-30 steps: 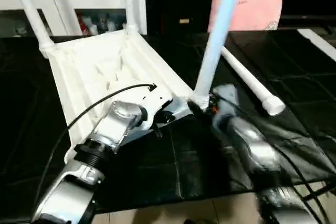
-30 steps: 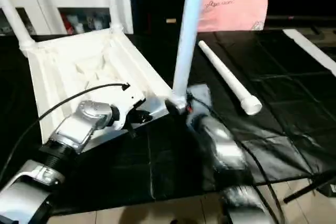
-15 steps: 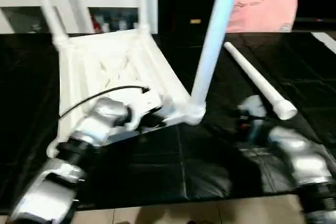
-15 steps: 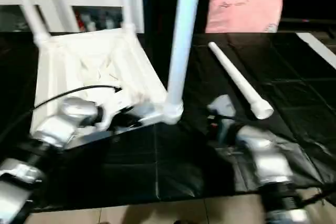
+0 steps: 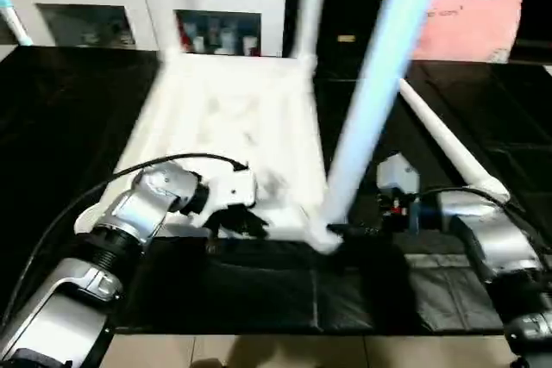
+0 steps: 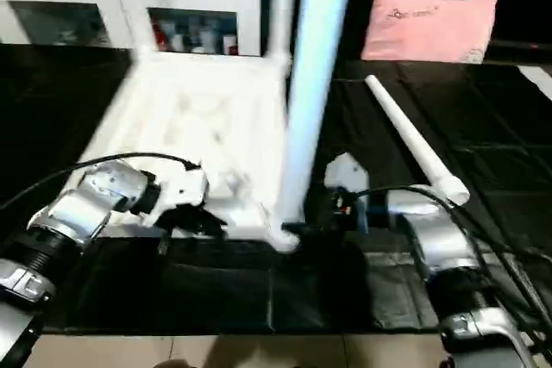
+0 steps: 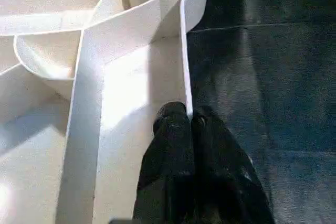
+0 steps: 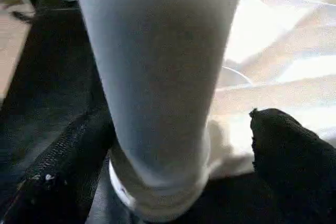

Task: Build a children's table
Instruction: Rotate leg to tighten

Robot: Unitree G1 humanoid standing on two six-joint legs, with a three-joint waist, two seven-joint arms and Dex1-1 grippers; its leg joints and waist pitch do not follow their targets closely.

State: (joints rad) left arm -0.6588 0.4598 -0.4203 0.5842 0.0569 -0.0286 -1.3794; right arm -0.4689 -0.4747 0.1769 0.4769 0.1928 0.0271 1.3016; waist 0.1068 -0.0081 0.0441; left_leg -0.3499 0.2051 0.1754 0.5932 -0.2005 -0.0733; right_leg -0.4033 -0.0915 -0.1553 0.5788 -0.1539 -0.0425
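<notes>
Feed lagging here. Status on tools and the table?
Left tool shut on tabletop rim. Right tool open around near corner leg, not clamped. One loose leg lying on the black mat; nothing blocking.

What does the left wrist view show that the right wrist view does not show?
Left wrist view alone: the left claw shut on the thin side wall of the tabletop, with the black floor mat beside it. Right wrist view alone: the right claw open around the base of an upright leg. Both share the tabletop's ribbed white underside.
</notes>
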